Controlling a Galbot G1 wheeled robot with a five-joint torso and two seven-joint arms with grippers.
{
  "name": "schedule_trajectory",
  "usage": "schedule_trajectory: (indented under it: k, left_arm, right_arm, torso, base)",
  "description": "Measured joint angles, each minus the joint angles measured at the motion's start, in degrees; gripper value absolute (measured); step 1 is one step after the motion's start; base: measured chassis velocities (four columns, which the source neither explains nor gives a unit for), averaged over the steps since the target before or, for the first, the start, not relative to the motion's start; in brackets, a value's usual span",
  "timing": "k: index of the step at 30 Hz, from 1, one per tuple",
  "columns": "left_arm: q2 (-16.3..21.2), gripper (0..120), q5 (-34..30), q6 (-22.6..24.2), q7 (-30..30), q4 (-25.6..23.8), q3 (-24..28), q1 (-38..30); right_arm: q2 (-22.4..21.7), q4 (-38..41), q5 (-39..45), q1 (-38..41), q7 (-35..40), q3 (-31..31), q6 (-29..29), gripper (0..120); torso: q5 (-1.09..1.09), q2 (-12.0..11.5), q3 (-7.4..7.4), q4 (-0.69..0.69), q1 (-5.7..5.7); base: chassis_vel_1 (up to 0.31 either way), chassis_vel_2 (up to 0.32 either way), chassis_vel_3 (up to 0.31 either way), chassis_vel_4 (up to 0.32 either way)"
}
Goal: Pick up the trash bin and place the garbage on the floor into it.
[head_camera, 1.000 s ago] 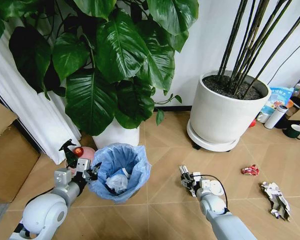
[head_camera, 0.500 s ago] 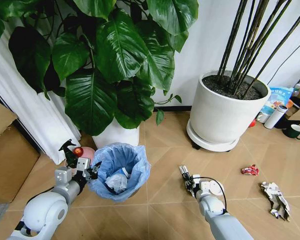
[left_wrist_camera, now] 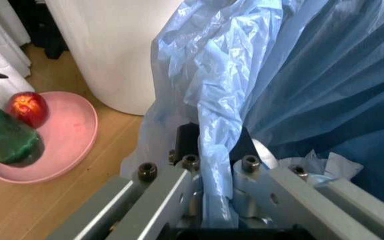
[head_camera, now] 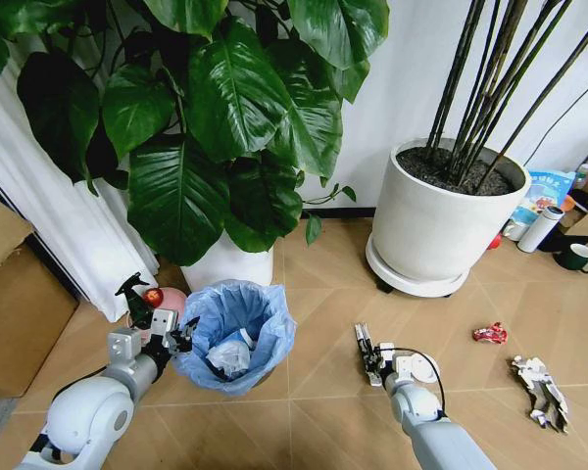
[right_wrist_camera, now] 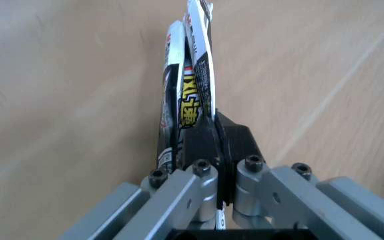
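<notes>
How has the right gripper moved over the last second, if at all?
Yes, slightly. The right gripper, shut on a printed wrapper, has moved down a little toward the floor.

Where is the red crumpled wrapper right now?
In the head view the red crumpled wrapper lies on the tan wood floor to the robot's right, below the big white plant pot.

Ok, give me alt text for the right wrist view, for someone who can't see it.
The right claw is shut on a flattened printed wrapper with black, white and yellow lettering, which sticks out edge-on beyond the black fingertips. Behind it lies light tan wood-look floor with a thin pale seam.
</notes>
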Motion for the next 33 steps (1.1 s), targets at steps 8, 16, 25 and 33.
schedule_trajectory:
  k: [8,16,25,33]
  left_arm:
    - [-0.1,0,0.5,0.0,-0.5,0.0,0.0,0.4]
    - [-0.4,0,0.7,0.0,-1.4,0.5,1.3,0.2]
    - [-0.8,0,0.9,0.0,-1.5,1.2,1.7,0.1]
    - [-0.8,0,0.8,0.1,-1.9,1.2,2.4,-0.2]
  right_arm:
    - [-6.3,20.1,3.2,-3.7,0.7,-0.5,-1.3,0]
    - [-16.3,41.6,9.1,-4.6,1.5,-5.9,-3.1,0]
    - [-23.3,57.6,12.2,-7.8,-0.2,-11.0,-3.1,0]
    - [-22.9,57.2,12.2,-2.7,-1.5,-17.8,-1.9,0]
  torso:
    - [0.01,0.0,0.0,0.0,0.0]
    - [-0.01,0.0,-0.01,0.02,0.0]
    - [-0.02,0.0,-0.01,0.0,-0.01]
    - [-0.02,0.0,0.0,0.0,0.0]
  base:
    - [0.0,0.0,0.0,0.0]
    - [0.0,0.0,0.0,0.0]
    - [0.0,0.0,0.0,0.0]
    - [0.0,0.0,0.0,0.0]
